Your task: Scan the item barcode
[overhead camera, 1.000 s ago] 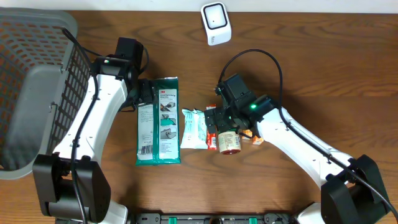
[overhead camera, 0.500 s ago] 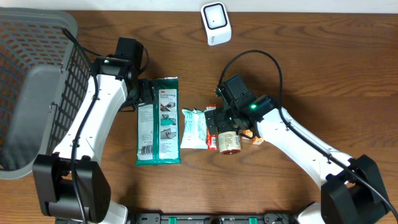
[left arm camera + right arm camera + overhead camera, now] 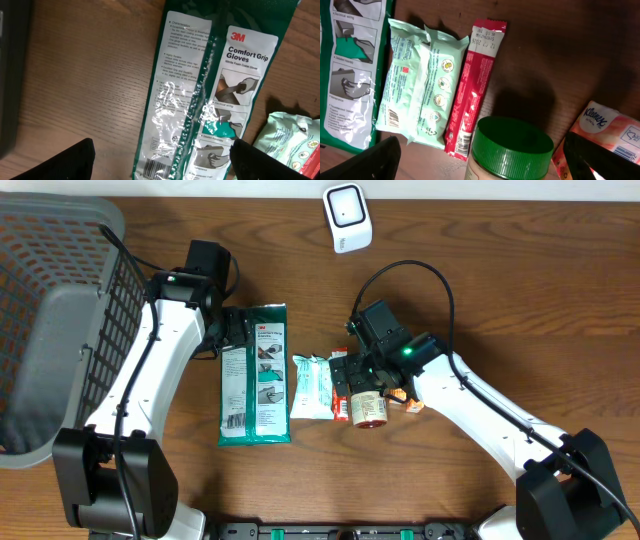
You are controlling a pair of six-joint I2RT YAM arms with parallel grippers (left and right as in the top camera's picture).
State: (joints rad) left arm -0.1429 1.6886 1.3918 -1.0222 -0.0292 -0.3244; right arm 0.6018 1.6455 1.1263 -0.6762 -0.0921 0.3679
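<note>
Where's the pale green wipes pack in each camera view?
Overhead: wipes pack mid-table, just right of the glove package.
Left wrist: wipes pack in the lower right corner, cut off.
Right wrist: wipes pack upper left, beside the red bar.
Shared landmark: the glove package, left of it in all views.

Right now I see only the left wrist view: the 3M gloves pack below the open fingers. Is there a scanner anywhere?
Observer: Yes. Overhead, a white scanner sits past the far end of the gloves pack, toward the right arm's side.
Operator: And the right gripper?
Observer: The right gripper is open, with a green-lidded jar between its fingers, not gripped.
Operator: Anything beside that jar?
Observer: A Kleenex pack on one side, a red bar on the other.
</note>
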